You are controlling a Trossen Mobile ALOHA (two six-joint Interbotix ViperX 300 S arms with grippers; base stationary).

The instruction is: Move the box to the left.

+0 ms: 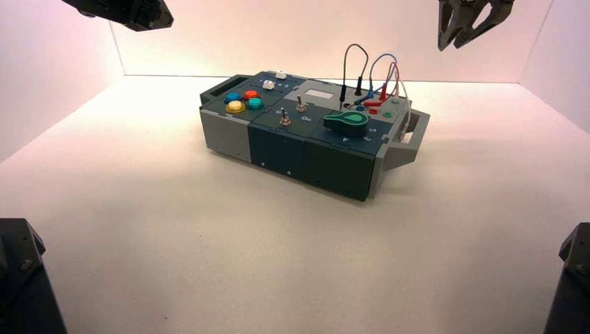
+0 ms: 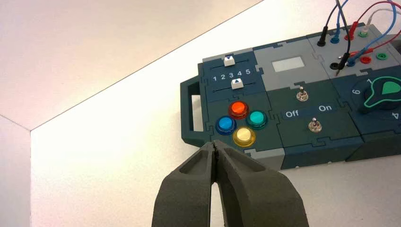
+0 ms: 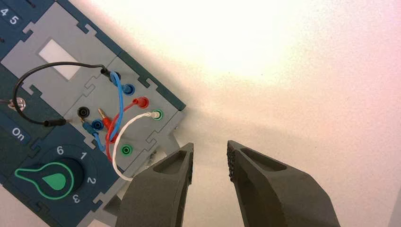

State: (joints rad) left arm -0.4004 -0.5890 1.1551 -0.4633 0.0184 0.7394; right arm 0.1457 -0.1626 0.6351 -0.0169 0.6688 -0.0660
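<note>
The left claw [image 2: 215, 143], idle and pressed together, hangs beyond the box's left end, near its left handle [image 2: 190, 113]. The box [image 1: 278, 149] lies between the claws on the table [image 1: 229, 257], its long axis running from far left to near right. The right claw [image 1: 453, 46] is spread and grips nothing; from it the box lies below and to the left, right handle [image 1: 412, 142] nearest. Pushing left probably falls to this claw, at that handle.

The box [image 2: 293, 118] lies on the counter [image 2: 108, 156], its handle [image 2: 186, 113] at one end. Beside the handle are two white sliders [image 2: 237, 83] and four round buttons [image 2: 243, 135]; farther from it, two switches [image 2: 315, 125], then the green knob [image 2: 385, 93] and wires [image 2: 349, 35].
</note>
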